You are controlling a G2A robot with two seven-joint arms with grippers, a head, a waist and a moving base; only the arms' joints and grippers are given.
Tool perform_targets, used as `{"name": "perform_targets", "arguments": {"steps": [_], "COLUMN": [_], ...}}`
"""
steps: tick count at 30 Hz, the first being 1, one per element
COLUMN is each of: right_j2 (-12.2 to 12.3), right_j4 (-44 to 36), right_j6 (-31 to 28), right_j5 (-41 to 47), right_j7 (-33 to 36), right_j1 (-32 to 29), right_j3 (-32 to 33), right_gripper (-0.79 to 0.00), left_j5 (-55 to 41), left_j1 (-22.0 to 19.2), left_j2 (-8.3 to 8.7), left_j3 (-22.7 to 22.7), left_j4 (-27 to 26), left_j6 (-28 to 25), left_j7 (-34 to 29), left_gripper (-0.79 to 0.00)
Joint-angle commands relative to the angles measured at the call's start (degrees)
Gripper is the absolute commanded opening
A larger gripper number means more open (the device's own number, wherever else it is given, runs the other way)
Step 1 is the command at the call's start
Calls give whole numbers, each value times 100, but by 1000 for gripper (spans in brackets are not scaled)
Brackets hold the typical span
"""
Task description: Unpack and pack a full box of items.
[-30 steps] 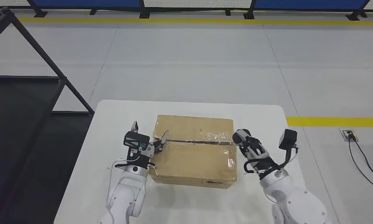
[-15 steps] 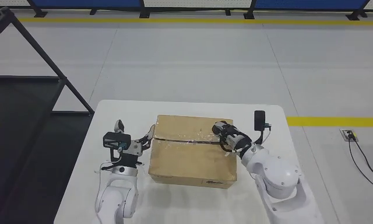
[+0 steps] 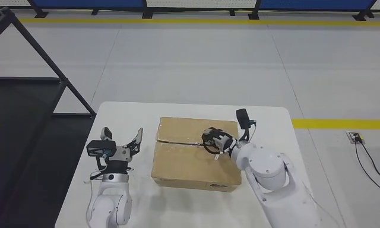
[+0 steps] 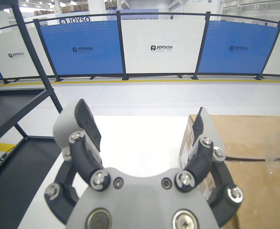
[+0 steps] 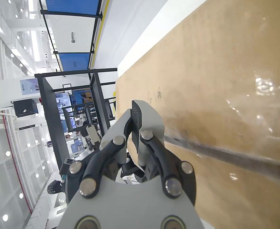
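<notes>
We log the cardboard box (image 3: 196, 165) at the middle of the bench (image 3: 119, 118), flaps down and taped along the seam. A narrow bare strip runs behind it at the far edge, with wider bare margins toward the left and right edges. The left gripper (image 4: 142, 117) hangs over the left margin, just beside the box's side but apart, jaws spread wide and empty. The right gripper (image 5: 135, 107) sits low over the taped seam, jaws pressed together on nothing.
</notes>
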Motion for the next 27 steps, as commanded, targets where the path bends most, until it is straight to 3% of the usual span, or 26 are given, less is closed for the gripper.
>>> {"name": "perform_targets", "arguments": {"steps": [1,15,27], "right_j2": [10,45,-116], "right_j4": [122,403,896], "right_j6": [126,350,134], "right_j5": [-81,-137,174], "right_j7": [150,592,271], "right_j1": [103,318,748], "right_j3": [-68,-326,-877], "right_gripper": [-785,-785,-785], "left_j5": [-41,-93,-246], "left_j1": [24,14,93], "left_j2": [5,18,27], "left_j3": [-63,-182,-354], "left_j4": [-16,19,37], "left_j6": [-4,-56,-22], "left_j7": [9,8,95], "left_gripper": [0,0,0]}}
